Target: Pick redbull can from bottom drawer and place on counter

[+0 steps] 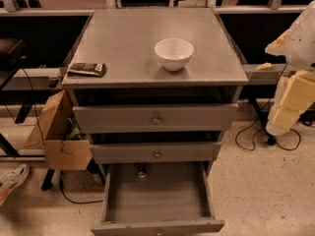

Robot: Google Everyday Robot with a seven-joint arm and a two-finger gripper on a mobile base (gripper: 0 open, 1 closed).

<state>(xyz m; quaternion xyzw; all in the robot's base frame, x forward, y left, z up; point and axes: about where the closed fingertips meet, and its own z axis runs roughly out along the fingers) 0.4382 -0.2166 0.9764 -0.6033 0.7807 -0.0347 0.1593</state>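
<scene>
Can (141, 172) at back edge of open bottom drawer (157, 203), tucked under middle drawer (156, 153). End effector (278, 43) beyond tabletop (123, 43) right edge; opening cannot tell. Best reach low from front, clearing overhang.

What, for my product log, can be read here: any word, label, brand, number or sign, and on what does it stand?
No text is readable.
The snack packet on the counter: light print, too blurred to read.
The redbull can at the back of the bottom drawer: label too small to read.
The cardboard box: no legible marking.
The gripper, at the right edge beside the counter, shows no lettering.
</scene>
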